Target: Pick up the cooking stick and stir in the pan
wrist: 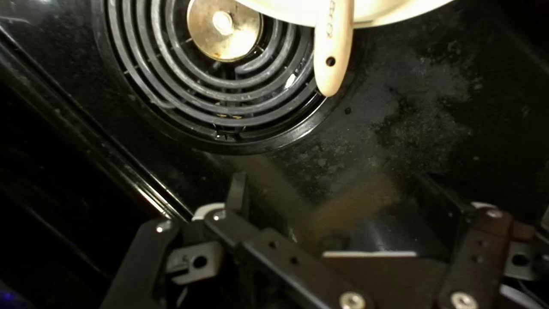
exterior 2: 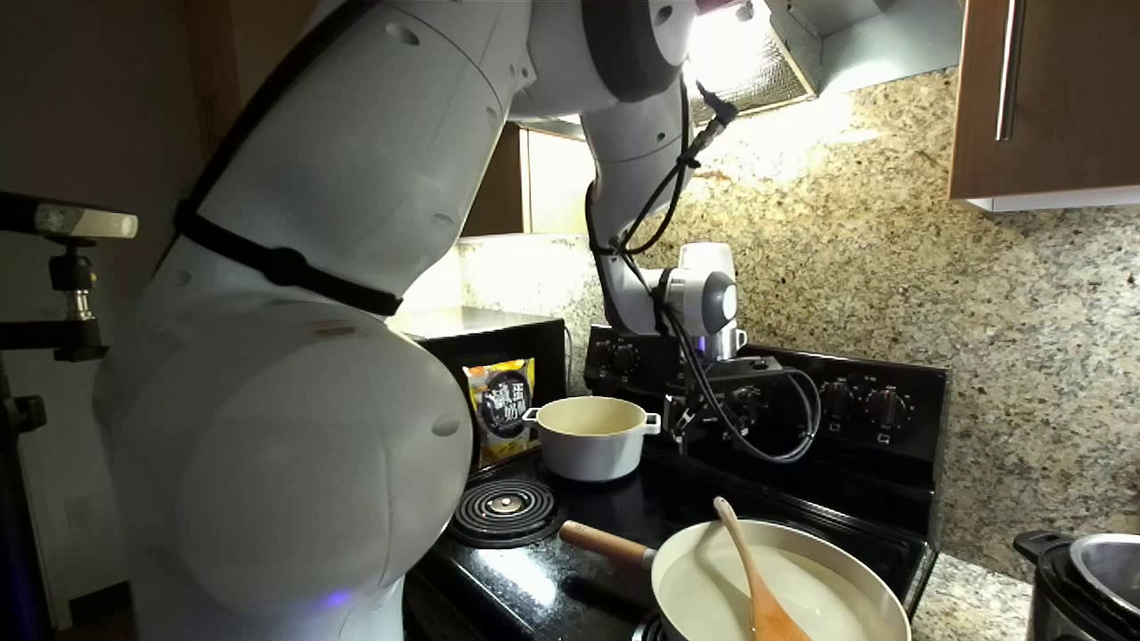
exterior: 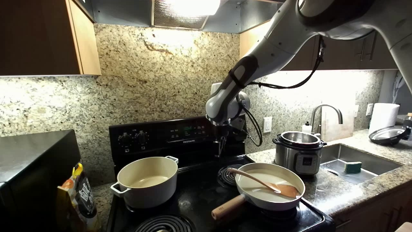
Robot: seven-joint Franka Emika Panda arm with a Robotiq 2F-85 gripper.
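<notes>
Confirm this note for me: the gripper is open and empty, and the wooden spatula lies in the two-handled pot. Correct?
One slip: the wooden spatula lies in the frying pan, not the two-handled pot, as both exterior views show. The gripper is indeed open and empty.

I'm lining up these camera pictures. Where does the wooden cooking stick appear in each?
In an exterior view: wooden cooking stick low, right of centre, head in the frying pan.
In an exterior view: stick at bottom, right of centre, cut by lower edge.
Wrist view: top, right of centre, handle end only.
Shared landmark: the pan's rim, crossed by the handle.
</notes>
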